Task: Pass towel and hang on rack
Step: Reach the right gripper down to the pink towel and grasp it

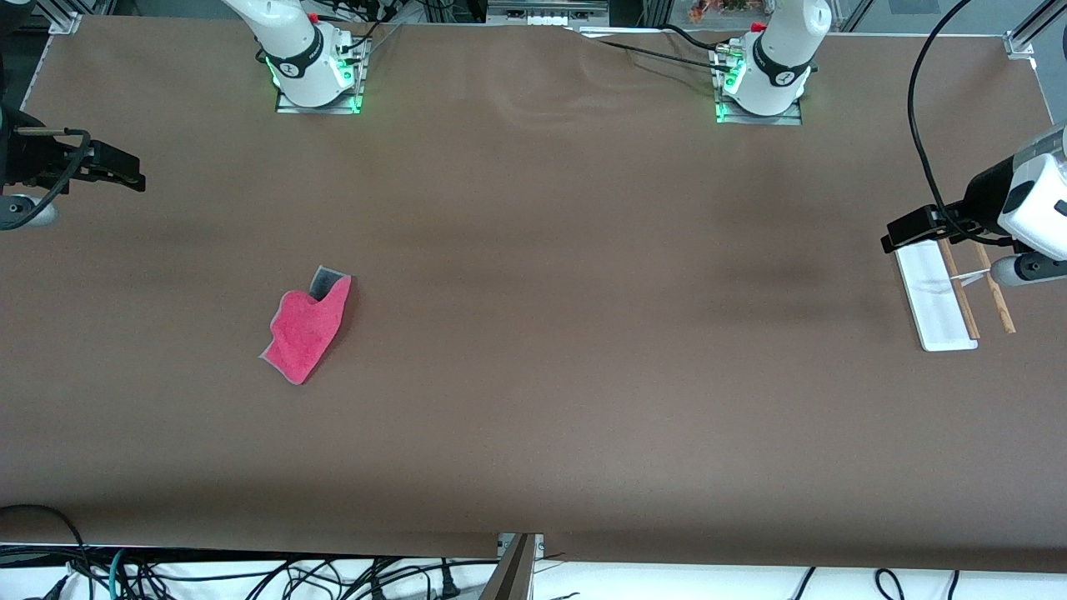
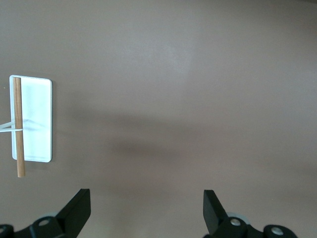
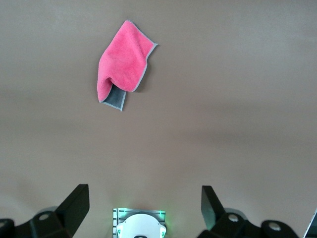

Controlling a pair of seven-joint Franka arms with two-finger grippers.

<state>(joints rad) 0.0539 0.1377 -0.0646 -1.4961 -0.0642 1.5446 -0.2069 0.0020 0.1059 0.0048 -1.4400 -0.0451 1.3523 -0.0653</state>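
Observation:
The towel (image 1: 307, 329), pink-red with a grey corner folded out, lies crumpled on the brown table toward the right arm's end; the right wrist view shows the towel (image 3: 124, 62) too. The rack (image 1: 940, 304), a white base with two wooden rods (image 1: 959, 287), stands at the left arm's end. My left gripper (image 1: 904, 236) hangs open and empty high above the rack's end nearest the bases; its wrist view shows the rack (image 2: 37, 119) off to one side of the gripper (image 2: 147, 208). My right gripper (image 1: 125, 173) hovers open and empty at its end of the table, apart from the towel, also seen as the gripper (image 3: 145, 208).
Both arm bases (image 1: 315, 62) (image 1: 763, 79) stand along the table edge farthest from the front camera. A black cable (image 1: 917, 125) loops above the left gripper. Loose cables (image 1: 250, 575) lie below the table's nearest edge. Bare brown table (image 1: 583, 292) stretches between towel and rack.

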